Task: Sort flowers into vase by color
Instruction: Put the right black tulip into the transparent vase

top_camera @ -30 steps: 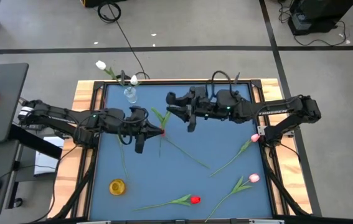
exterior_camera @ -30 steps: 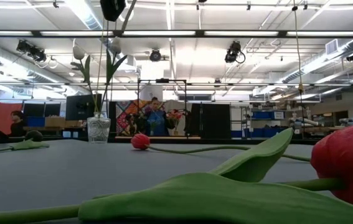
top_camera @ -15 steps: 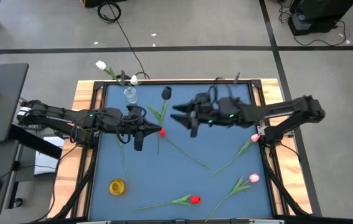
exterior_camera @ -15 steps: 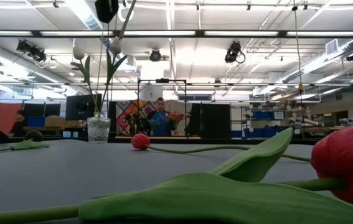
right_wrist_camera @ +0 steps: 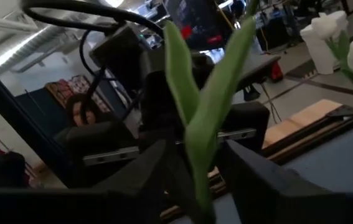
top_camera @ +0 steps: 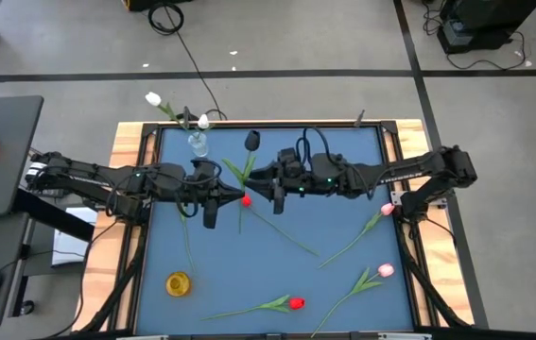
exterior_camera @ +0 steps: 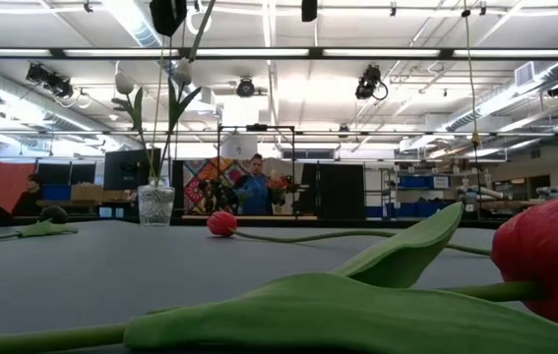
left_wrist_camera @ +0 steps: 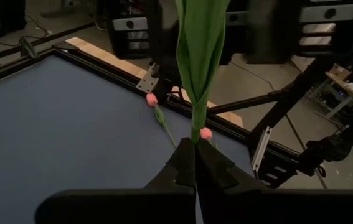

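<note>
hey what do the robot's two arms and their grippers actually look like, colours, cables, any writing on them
Both arms are black, jointed and slim, with black cables looping over their wrists. The right arm carries pale lettering, too small to read. Small green lights glow on each. The left gripper and right gripper have dark, blocky, tapering fingers.

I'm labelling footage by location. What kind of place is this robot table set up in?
Probably a large lab or workshop hall: the low view shows an open ceiling with strip lights, a person among equipment racks, and the high view shows a cable trailing across taped concrete floor.
</note>
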Tool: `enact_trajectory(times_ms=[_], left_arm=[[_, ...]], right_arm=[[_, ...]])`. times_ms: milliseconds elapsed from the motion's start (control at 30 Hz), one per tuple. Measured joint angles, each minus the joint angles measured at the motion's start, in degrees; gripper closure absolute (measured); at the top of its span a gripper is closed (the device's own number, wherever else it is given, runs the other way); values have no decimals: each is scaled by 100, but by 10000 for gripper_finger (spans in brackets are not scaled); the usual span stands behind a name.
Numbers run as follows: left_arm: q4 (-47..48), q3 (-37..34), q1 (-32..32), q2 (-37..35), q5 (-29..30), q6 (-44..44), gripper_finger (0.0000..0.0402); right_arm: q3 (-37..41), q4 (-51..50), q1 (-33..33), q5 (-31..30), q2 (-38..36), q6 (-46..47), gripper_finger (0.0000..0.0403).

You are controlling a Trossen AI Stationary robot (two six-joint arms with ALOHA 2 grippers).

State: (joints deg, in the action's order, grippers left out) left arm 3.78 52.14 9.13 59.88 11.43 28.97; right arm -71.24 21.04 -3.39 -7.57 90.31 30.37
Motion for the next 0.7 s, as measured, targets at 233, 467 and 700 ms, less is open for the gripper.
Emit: enact_trajectory(times_ms=[233,467,700], left_arm=[[112,0,-1,2,-58,2,401],[204,0,-13,2,-61,27,401],[340,0,-177,2,-81,239,401]], right_arm=[[0,-138,182,203,60,-45,296],[0,-137,309,561,60,-172,331],[0,-161,313,610,60,-343,385]])
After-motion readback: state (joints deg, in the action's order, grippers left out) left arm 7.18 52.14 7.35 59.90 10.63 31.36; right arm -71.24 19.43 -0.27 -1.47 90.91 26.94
